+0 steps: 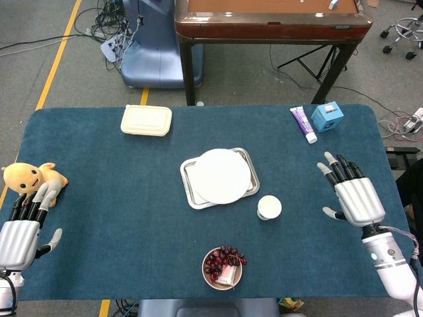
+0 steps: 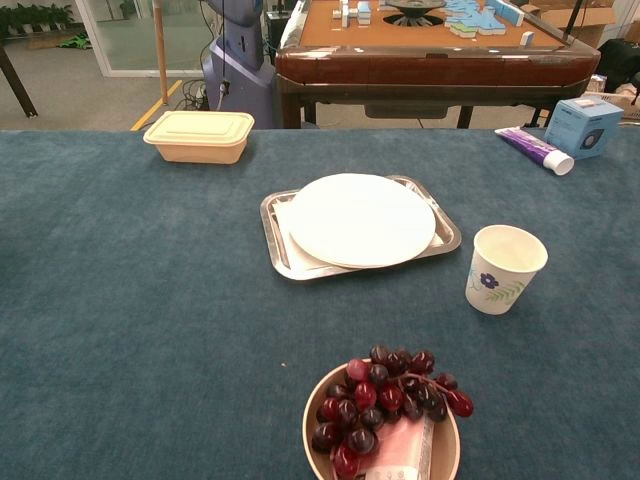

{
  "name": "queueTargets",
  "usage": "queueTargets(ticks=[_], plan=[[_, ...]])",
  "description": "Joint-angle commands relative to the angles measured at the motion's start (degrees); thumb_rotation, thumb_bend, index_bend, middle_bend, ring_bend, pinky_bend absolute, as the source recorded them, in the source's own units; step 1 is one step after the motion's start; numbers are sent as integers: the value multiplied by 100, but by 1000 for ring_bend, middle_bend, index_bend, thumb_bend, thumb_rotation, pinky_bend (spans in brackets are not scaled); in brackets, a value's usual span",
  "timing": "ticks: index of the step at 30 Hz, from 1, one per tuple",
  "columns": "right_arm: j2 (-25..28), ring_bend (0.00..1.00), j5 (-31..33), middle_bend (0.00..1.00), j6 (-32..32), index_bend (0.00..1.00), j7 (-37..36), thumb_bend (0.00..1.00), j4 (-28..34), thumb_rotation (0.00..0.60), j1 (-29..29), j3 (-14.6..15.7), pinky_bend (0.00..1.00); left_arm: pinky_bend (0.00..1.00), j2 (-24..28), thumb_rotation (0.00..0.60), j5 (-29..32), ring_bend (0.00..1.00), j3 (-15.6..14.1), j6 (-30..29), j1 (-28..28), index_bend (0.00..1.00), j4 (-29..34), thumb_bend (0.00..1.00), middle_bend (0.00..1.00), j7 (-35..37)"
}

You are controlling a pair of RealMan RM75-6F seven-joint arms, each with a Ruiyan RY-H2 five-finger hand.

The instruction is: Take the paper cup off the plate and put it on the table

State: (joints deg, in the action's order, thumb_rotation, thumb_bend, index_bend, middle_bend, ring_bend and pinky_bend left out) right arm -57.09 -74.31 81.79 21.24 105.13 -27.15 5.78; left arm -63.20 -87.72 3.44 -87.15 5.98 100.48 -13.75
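The white paper cup (image 1: 269,207) (image 2: 503,268), printed with a blue flower, stands upright on the blue table cloth, just right of the metal tray. The white plate (image 1: 220,175) (image 2: 361,219) lies bare on that tray (image 1: 190,199) (image 2: 272,215). My right hand (image 1: 353,193) hovers open, fingers spread, over the table's right side, well clear of the cup. My left hand (image 1: 21,229) is open at the near left corner. Neither hand shows in the chest view.
A bowl of grapes (image 1: 223,266) (image 2: 383,421) sits at the front edge. A lidded food box (image 1: 146,120) (image 2: 199,135) is at the back left, a tube (image 1: 303,123) (image 2: 535,149) and blue box (image 1: 327,116) (image 2: 583,126) at the back right, a yellow plush toy (image 1: 31,177) near my left hand.
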Motion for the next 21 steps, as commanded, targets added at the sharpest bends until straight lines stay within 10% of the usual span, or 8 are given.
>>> queueTargets(ticks=[1,21], plan=[[-497,0,-302,52,469,0,-373,149,-683,600,535,-85,147,0,-16,600,11,0,-2,31,18,0,-20,324,0,-40],[-749,0,-462,60,1015,0,-1052,149,-1324,600,1392,-680,147,0,-182,600,52,0,0,267,189,0,-92,324,0,-326]])
